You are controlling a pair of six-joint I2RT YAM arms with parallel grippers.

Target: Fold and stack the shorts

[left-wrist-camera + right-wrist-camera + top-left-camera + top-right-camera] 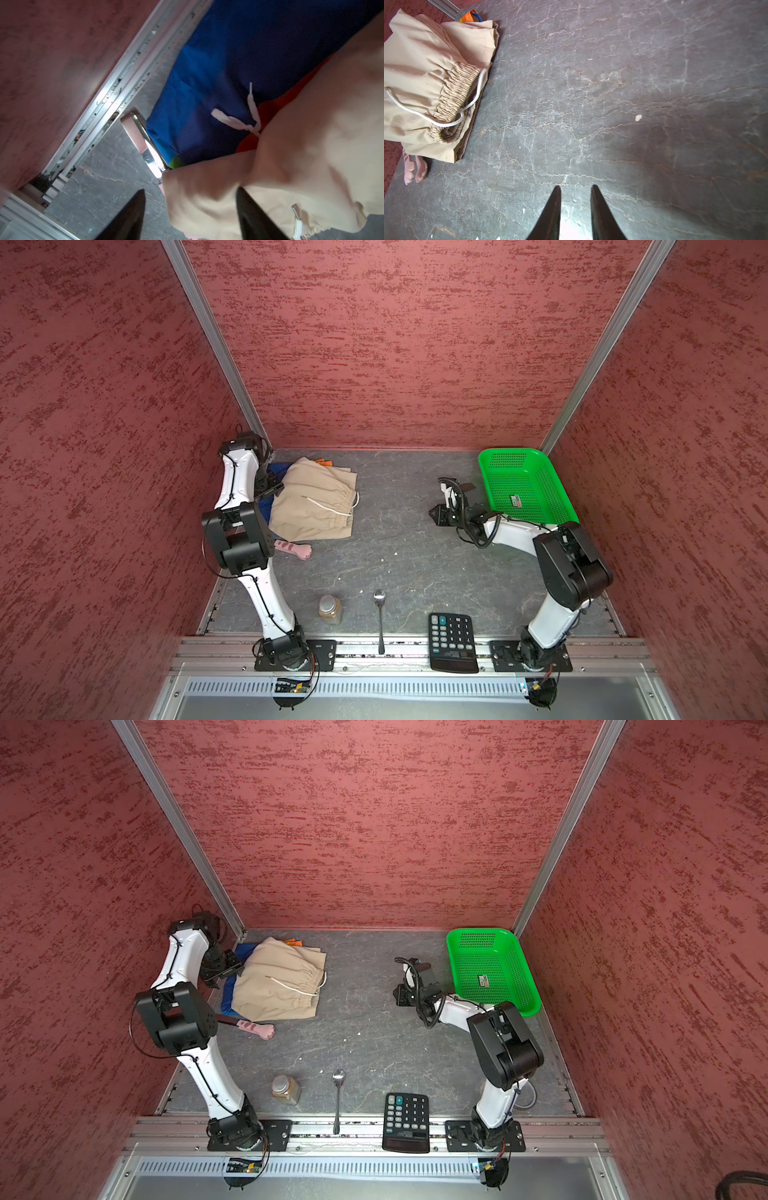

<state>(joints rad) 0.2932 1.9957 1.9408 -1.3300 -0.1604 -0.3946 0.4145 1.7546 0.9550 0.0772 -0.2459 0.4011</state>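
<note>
left pincer [191, 189] sits open over beige shorts [311, 145], right pincer [575, 186] slightly parted, empty. snagging a fold could drag them off rainbow shorts [207, 72].

Beige shorts [313, 502] folded atop blue-and-orange shorts [264, 509], back-left corner; green basket [525, 485] back right.

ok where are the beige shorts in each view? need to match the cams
Top view: beige shorts at the table's far left corner, beside the left arm.
Top view: beige shorts in that same far left corner.
Left wrist: beige shorts close up, edge showing between the left pincer's fingers.
Right wrist: beige shorts off to one side, well clear of the right pincer.
Shared landmark: rainbow-striped shorts peeking out underneath.
</note>
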